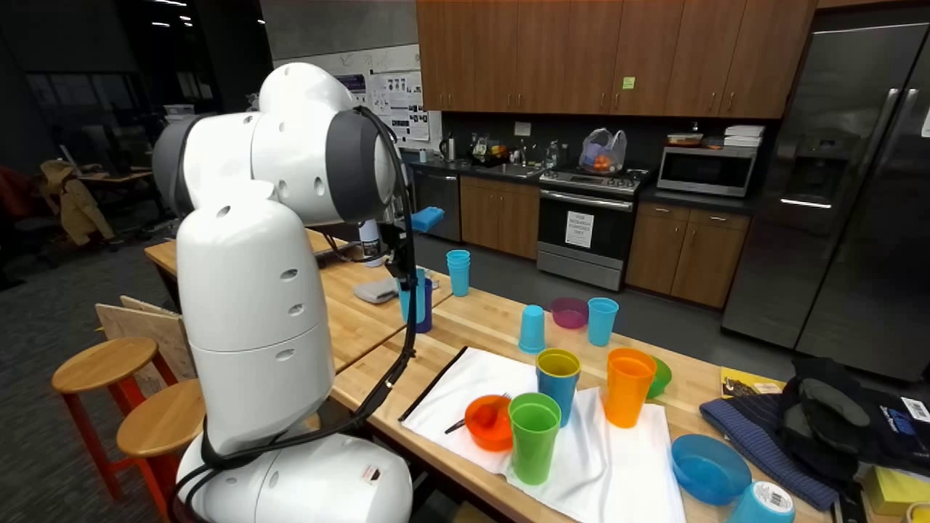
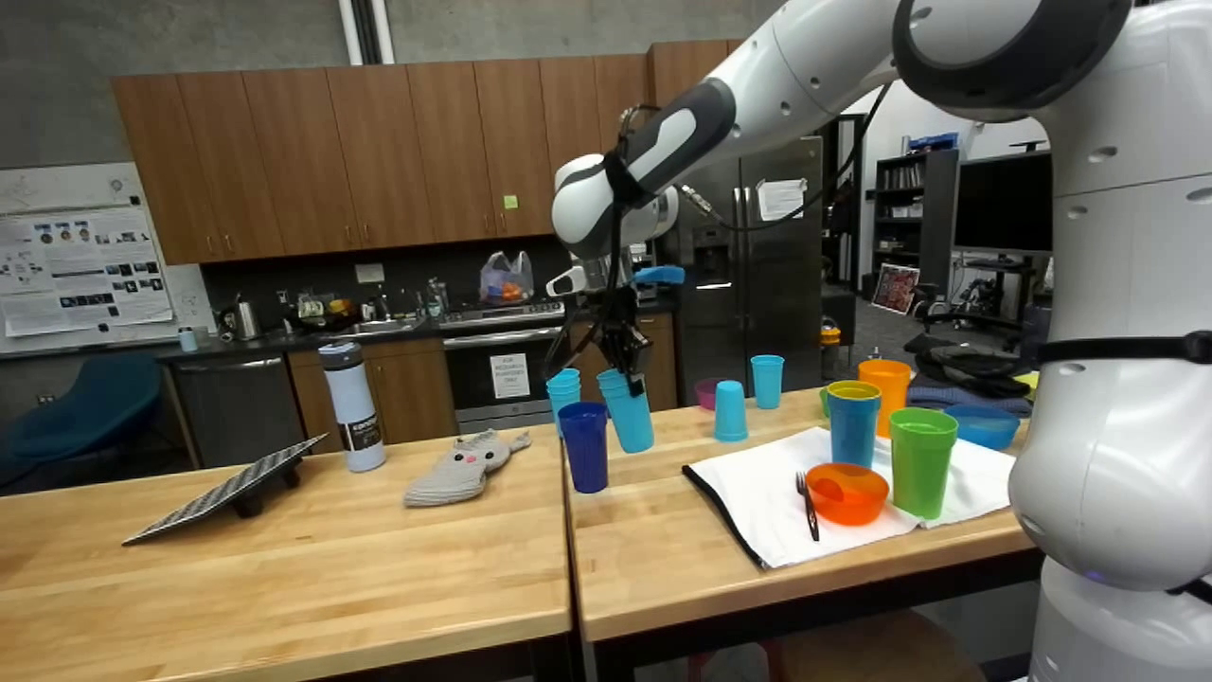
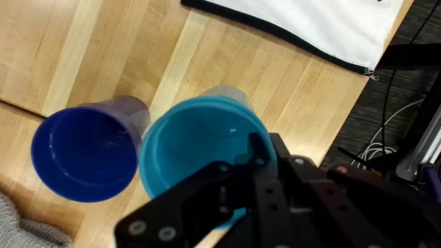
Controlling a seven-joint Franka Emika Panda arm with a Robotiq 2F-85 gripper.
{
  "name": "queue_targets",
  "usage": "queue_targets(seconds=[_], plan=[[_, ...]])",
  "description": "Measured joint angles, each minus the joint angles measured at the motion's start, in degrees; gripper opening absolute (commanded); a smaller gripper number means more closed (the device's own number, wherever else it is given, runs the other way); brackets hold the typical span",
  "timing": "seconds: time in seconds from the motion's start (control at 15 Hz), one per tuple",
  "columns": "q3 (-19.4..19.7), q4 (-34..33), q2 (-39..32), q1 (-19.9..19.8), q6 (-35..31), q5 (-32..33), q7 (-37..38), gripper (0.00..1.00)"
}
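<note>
Nearest us, from the wrist: one black gripper (image 3: 267, 150), clenched on the wall of one light-blue cup (image 3: 193, 137); in an exterior view we see that held cup (image 2: 632, 421) tilted over the wooden table (image 2: 653, 530); whether another nests inside it, or its base touches wood, we cannot tell.

We count, for the rest: one navy cup (image 3: 84, 155), upright, just beside the held one; one light-blue stack (image 1: 458, 280), its number beyond us; one upturned light-blue cup (image 1: 532, 330), one upright light-blue cup (image 1: 601, 323), one labelled light-blue cup (image 1: 759, 505) with its base showing; one green cup (image 1: 535, 443), one orange cup (image 1: 628, 388), one yellow-rimmed blue cup (image 1: 558, 396); four bowls, being one orange bowl (image 2: 849, 502), one magenta bowl (image 1: 569, 314), one green bowl (image 1: 660, 378) and one blue bowl (image 1: 708, 472); one fork (image 2: 810, 516), one white towel (image 1: 465, 378), one grey toy (image 2: 464, 474), one bottle (image 2: 355, 417).

Edges, as we read them from the wrist view: the towel's black border (image 3: 275, 31) lies to one side of the held cup, a table edge (image 3: 339, 124) to another, with an open strip of wood between cup and each; a seam (image 3: 20, 107) between two tabletops passes just beside the navy cup, which leaves little room on its side.
</note>
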State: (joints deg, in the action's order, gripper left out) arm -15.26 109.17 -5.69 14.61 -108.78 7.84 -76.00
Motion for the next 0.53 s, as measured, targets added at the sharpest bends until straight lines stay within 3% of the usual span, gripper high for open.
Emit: queue_targets(seconds=[0.27,0.53], plan=[[-1.4,-0.3,-1.1,0.9,-0.3,1.2,-2.2,0.02],[-3.7,-3.0,-6.8,3.7,-0.2,6.3,-5.9,0.02]])
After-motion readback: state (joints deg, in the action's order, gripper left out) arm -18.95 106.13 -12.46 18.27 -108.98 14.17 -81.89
